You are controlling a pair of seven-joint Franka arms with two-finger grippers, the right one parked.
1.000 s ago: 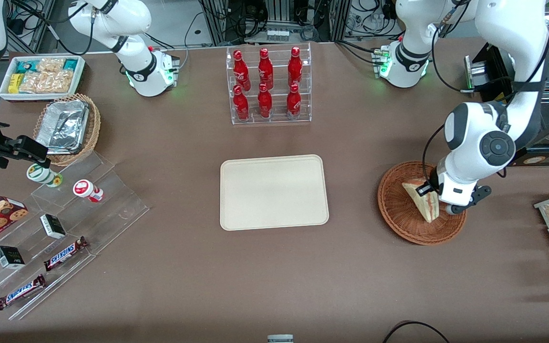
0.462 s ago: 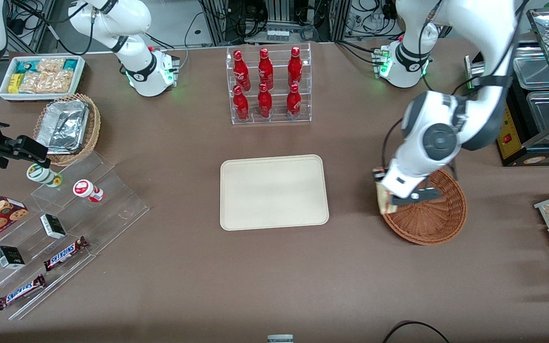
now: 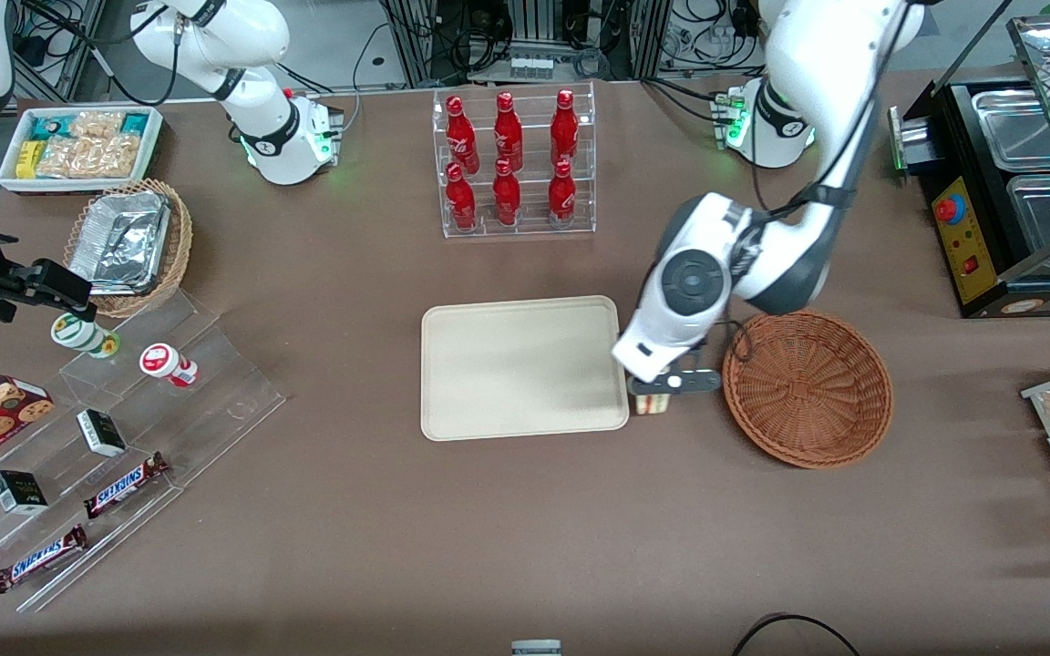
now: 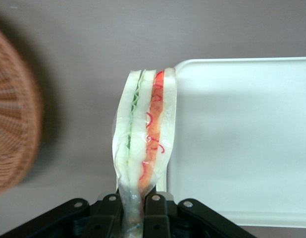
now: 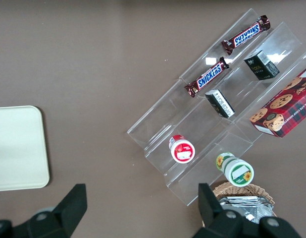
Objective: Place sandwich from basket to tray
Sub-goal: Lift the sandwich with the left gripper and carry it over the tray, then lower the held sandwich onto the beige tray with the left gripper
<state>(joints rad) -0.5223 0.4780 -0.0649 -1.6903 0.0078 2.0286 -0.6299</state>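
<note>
— What have your fingers (image 4: pixel 152 202) got?
— They're clamped on the sandwich (image 4: pixel 144 141) — it hangs above the table (image 3: pixel 525 510), between the tray (image 3: pixel 452 401) and the wicker basket (image 3: pixel 808 387), at the tray's edge.

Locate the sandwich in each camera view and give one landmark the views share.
Front view: the sandwich hangs from the gripper, between tray and basket.
Left wrist view: sandwich clamped edge-up in the gripper.
Right wrist view: not in it.
Shared landmark: the tray.
</note>
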